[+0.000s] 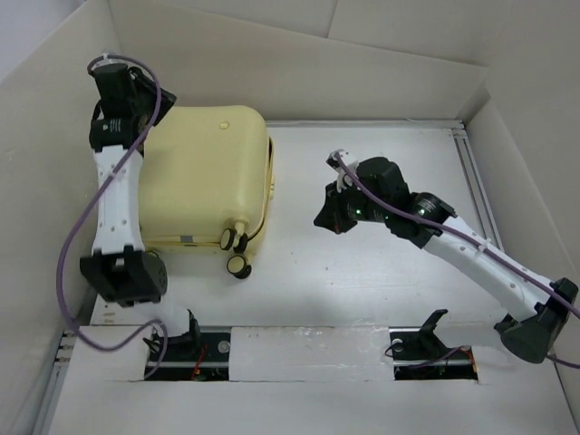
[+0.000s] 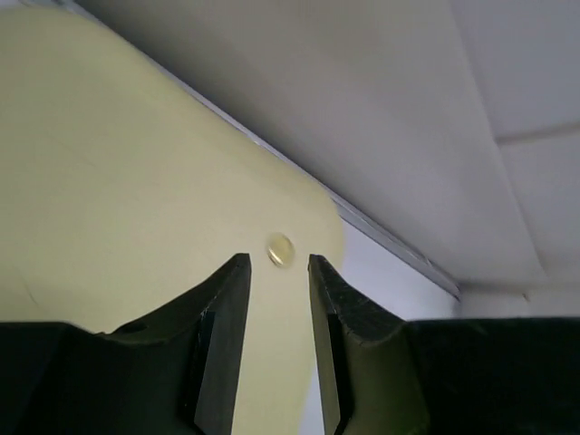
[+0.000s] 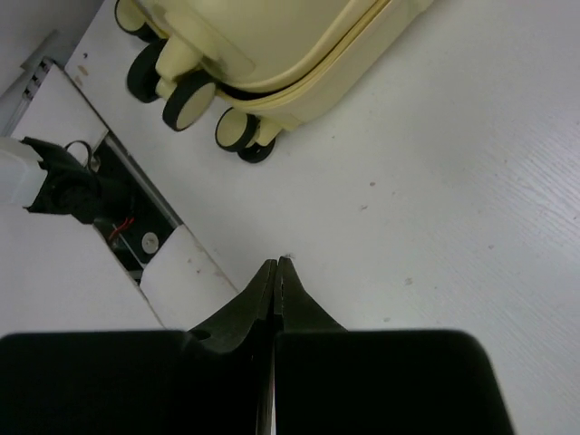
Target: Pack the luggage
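Observation:
The luggage [image 1: 204,177] is a pale yellow hard-shell suitcase lying flat and not quite closed at the table's left, its caster wheels [image 1: 236,252] toward the near side. Its small round logo [image 2: 280,250] shows in the left wrist view, and its wheels [image 3: 186,98] show in the right wrist view. My left gripper [image 2: 277,268] hovers over the shell near its far left part, jaws a little apart with nothing between them. My right gripper [image 3: 276,265] is shut and empty above bare table, right of the luggage, seen from above [image 1: 328,217].
White walls [image 1: 381,63] enclose the table on three sides. A metal rail [image 1: 476,181] runs along the right edge. Two slots with cables and black brackets [image 1: 421,340] lie in the near ledge.

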`<state>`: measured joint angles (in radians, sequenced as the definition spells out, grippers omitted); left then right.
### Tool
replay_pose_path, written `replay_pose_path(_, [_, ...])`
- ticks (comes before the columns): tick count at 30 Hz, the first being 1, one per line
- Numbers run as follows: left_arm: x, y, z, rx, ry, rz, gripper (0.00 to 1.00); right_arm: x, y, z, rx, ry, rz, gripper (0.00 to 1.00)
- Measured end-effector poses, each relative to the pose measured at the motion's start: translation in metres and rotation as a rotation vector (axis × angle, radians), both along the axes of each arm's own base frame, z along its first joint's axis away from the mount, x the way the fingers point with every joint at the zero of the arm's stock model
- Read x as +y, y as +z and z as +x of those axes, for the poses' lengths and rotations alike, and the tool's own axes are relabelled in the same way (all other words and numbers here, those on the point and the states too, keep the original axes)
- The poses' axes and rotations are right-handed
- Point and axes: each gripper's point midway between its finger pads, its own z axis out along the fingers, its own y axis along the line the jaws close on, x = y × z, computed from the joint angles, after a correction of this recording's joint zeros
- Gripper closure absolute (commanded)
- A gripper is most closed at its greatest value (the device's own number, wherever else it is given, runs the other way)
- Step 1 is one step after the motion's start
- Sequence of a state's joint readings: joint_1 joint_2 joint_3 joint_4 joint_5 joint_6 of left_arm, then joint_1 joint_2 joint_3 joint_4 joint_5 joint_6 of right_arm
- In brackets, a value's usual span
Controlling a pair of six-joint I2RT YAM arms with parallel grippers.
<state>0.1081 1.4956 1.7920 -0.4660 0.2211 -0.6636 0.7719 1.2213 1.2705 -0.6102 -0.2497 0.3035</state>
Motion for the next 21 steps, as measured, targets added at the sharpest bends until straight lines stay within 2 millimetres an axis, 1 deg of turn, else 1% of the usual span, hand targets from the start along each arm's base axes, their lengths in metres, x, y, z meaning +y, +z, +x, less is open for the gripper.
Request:
replay_pose_path(1, [0.018, -0.012, 0.023, 0.036, 0.066, 0.012, 0.72, 0.003, 0.000, 0.006, -0.003, -0.009, -0.002, 1.00])
replay_pose_path(2, [0.034, -0.022, 0.038, 0.066, 0.116, 0.022, 0.73, 0.006, -0.002, 0.013, -0.004, -0.021, -0.005, 1.00])
replay_pose_path(3, [0.056, -0.036, 0.053, 0.106, 0.177, 0.027, 0.76, 0.010, -0.003, 0.022, -0.006, -0.034, -0.004, 1.00])
replay_pose_path(5, [0.099, -0.063, 0.066, 0.173, 0.280, 0.023, 0.81, 0.020, -0.009, 0.040, -0.006, -0.061, -0.003, 1.00])
replay_pose_path(6, [0.123, -0.078, 0.067, 0.209, 0.340, 0.015, 0.83, 0.025, -0.014, 0.049, 0.000, -0.074, -0.004, 1.00])
replay_pose_path(7, [0.147, -0.094, 0.063, 0.253, 0.398, 0.007, 0.83, 0.030, -0.020, 0.060, 0.003, -0.094, -0.002, 1.00])
replay_pose_path(9, [0.189, -0.118, 0.050, 0.327, 0.505, -0.006, 0.83, 0.039, -0.034, 0.079, 0.022, -0.124, -0.005, 1.00])
replay_pose_path(11, [0.223, -0.131, 0.035, 0.373, 0.602, -0.004, 0.83, 0.050, -0.050, 0.099, 0.040, -0.152, -0.008, 1.00])
replay_pose_path(12, [0.233, -0.134, 0.028, 0.388, 0.639, 0.001, 0.83, 0.056, -0.057, 0.108, 0.051, -0.162, -0.011, 1.00])
replay_pose_path(14, [0.244, -0.136, 0.020, 0.405, 0.685, 0.009, 0.83, 0.066, -0.072, 0.126, 0.064, -0.180, -0.018, 1.00])
replay_pose_path(15, [0.246, -0.136, 0.019, 0.405, 0.691, 0.011, 0.83, 0.073, -0.079, 0.137, 0.065, -0.189, -0.019, 1.00])
replay_pose_path(16, [0.245, -0.137, 0.020, 0.406, 0.689, 0.012, 0.83, 0.078, -0.086, 0.145, 0.070, -0.196, -0.025, 1.00])
replay_pose_path(18, [0.239, -0.145, 0.026, 0.404, 0.654, 0.001, 0.83, 0.088, -0.099, 0.160, 0.079, -0.210, -0.028, 1.00])
replay_pose_path(19, [0.232, -0.152, 0.030, 0.410, 0.625, -0.011, 0.83, 0.091, -0.108, 0.167, 0.086, -0.219, -0.031, 1.00])
replay_pose_path(21, [0.218, -0.187, 0.033, 0.457, 0.563, -0.031, 0.83, 0.091, -0.125, 0.174, 0.105, -0.235, -0.047, 1.00])
